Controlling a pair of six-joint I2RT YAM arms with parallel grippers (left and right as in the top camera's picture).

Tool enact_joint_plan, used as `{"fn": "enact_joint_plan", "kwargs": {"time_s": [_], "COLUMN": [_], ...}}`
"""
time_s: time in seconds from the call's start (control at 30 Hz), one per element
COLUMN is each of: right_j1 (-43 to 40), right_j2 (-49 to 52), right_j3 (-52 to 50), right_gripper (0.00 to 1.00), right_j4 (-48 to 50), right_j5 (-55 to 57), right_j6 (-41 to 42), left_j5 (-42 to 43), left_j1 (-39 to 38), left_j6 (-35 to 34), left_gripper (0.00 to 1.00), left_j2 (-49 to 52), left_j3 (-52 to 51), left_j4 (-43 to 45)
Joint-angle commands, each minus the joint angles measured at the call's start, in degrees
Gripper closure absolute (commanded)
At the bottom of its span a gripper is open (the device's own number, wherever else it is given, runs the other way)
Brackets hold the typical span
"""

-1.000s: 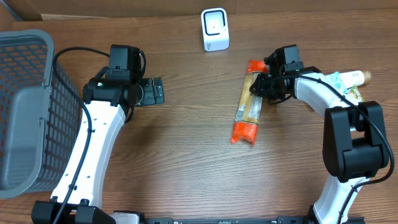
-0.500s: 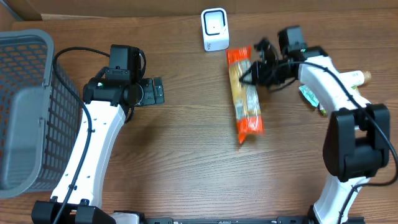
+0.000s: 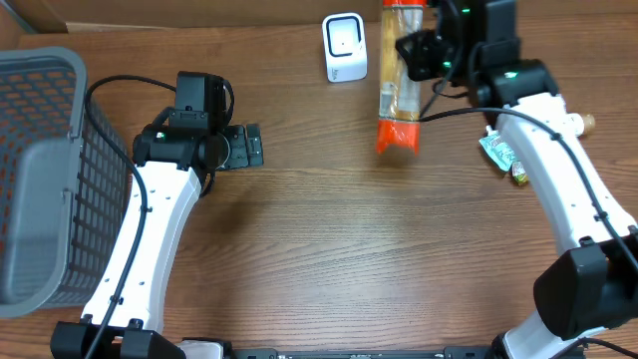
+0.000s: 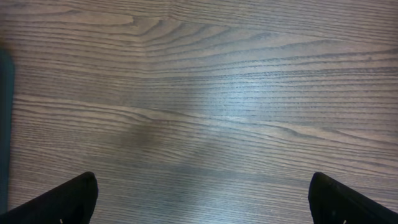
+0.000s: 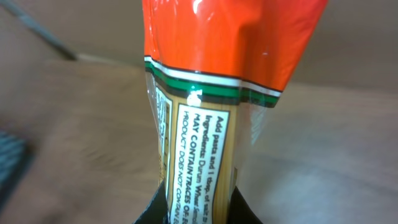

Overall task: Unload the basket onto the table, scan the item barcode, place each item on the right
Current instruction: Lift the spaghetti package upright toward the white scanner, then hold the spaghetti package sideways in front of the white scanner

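While the left gripper (image 3: 246, 148) stays parked over bare wood with its jaws spread wide, the right gripper (image 3: 411, 48) has whisked the pasta packet (image 3: 399, 95) off the table and up to the far edge. It now hangs just right of the white scanner (image 3: 345, 47), pinched tight between the fingers. That puts the scan within reach, though the packet probably needs turning toward the scanner. The packet is a long clear sleeve of spaghetti with orange-red ends and a green and white stripe. An ingredients label (image 5: 208, 155) faces the wrist camera, and no barcode shows in any view.
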Motion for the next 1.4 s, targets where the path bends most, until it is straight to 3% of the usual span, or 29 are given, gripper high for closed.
{"fn": "enact_joint_plan", "kwargs": {"time_s": [0.0, 0.2, 0.33, 0.53, 0.7, 1.0, 1.37], "right_j1": [5.0, 11.1, 11.7, 11.8, 12.2, 15.1, 15.4], "right_j2": [-1.7, 0.9, 4.5, 12.7, 19.6, 25.5, 26.0], "right_j3": [2.4, 2.4, 2.4, 2.4, 2.4, 2.4, 2.4], "right_gripper": [0.96, 0.96, 0.96, 0.96, 0.96, 0.96, 0.96], "right_j4": [5.0, 16.0, 26.5, 46.7, 56.5, 64.2, 64.0], "right_j5": [16.5, 27.6, 31.7, 33.0, 30.9, 23.2, 22.0], "right_j6": [-7.5, -29.4, -39.4, -57.3, -70.4, -72.7, -74.2], "left_j5": [-0.5, -0.5, -0.5, -0.5, -0.5, -0.5, -0.5], "left_j1": [-0.1, -0.1, -0.1, -0.1, -0.1, -0.1, -0.1], "left_j6": [1.3, 1.3, 1.3, 1.3, 1.3, 1.3, 1.3], "left_gripper": [0.0, 0.0, 0.0, 0.01, 0.0, 0.01, 0.0], "left_j2": [0.1, 0.1, 0.1, 0.1, 0.1, 0.1, 0.1], "left_j3": [0.3, 0.3, 0.3, 0.3, 0.3, 0.3, 0.3], "left_j4": [0.1, 0.1, 0.1, 0.1, 0.1, 0.1, 0.1]}}
